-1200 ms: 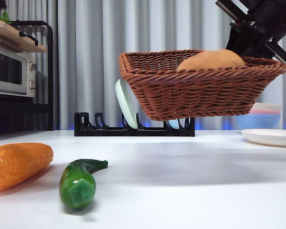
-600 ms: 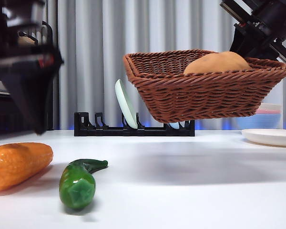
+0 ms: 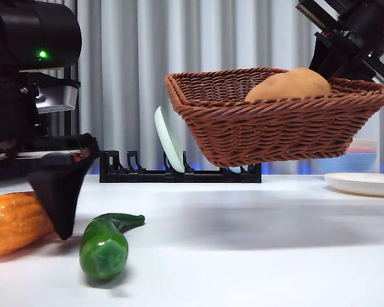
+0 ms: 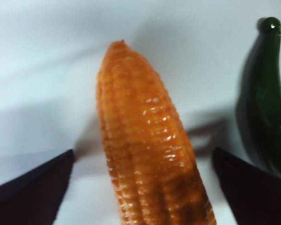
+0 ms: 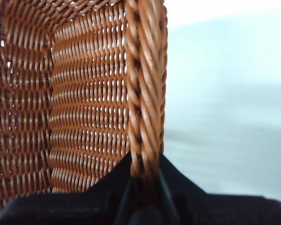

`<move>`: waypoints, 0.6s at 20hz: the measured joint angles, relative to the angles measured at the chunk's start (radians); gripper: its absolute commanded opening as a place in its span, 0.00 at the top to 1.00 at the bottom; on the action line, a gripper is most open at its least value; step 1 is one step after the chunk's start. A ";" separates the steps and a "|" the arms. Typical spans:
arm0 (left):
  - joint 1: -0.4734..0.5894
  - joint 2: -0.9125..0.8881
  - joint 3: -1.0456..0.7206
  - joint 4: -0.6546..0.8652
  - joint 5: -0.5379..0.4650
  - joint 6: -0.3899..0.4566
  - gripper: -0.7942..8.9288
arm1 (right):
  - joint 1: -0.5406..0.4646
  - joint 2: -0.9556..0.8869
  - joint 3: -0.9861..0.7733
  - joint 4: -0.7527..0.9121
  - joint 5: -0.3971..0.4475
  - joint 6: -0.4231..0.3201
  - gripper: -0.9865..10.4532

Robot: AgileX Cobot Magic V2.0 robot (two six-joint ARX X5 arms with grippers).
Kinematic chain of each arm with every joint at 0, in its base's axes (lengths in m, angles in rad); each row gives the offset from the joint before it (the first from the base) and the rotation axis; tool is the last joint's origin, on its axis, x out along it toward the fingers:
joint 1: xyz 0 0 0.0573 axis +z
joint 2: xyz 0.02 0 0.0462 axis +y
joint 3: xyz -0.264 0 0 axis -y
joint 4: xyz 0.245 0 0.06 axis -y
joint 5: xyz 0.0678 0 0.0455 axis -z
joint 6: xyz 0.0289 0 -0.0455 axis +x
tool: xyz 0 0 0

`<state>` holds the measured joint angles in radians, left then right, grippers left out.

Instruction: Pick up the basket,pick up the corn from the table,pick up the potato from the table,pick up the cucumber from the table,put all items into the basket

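The brown wicker basket [image 3: 275, 118] hangs tilted above the table, held by my right gripper [image 3: 349, 45], which is shut on its braided rim [image 5: 145, 117]. The tan potato [image 3: 289, 84] lies inside it. The orange corn [image 3: 14, 220] lies on the white table [image 3: 256, 249] at the left. My left gripper [image 3: 54, 192] has come down over it, open, with the cob [image 4: 145, 150] between its two jaws. The dark-green cucumber [image 3: 105, 242] lies just beside the corn; it also shows in the left wrist view [image 4: 267, 103].
A black dish rack [image 3: 179, 169] with a pale plate stands at the back. A white plate [image 3: 365, 183] and stacked bowls sit at the far right. A microwave shelf stands at the back left behind the arm.
My left arm has come down from the upper left to the corn, its open jaws now low around the cob. The basket has barely shifted.
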<state>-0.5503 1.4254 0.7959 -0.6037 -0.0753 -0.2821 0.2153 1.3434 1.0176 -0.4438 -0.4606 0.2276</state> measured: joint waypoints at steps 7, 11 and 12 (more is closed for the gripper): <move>-0.013 -0.191 -0.003 -0.065 0.080 0.028 0.93 | 0.000 0.000 0.000 -0.001 0.000 -0.002 0.92; -0.065 -0.455 0.107 -0.058 0.184 -0.019 0.93 | 0.000 0.000 0.000 0.000 0.000 -0.003 0.92; -0.083 -0.481 0.171 -0.019 0.183 -0.027 0.93 | 0.001 0.000 0.000 0.000 0.000 -0.003 0.92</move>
<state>-0.6331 0.9443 0.9668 -0.6224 0.1081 -0.3092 0.2165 1.3434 1.0176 -0.4442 -0.4602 0.2241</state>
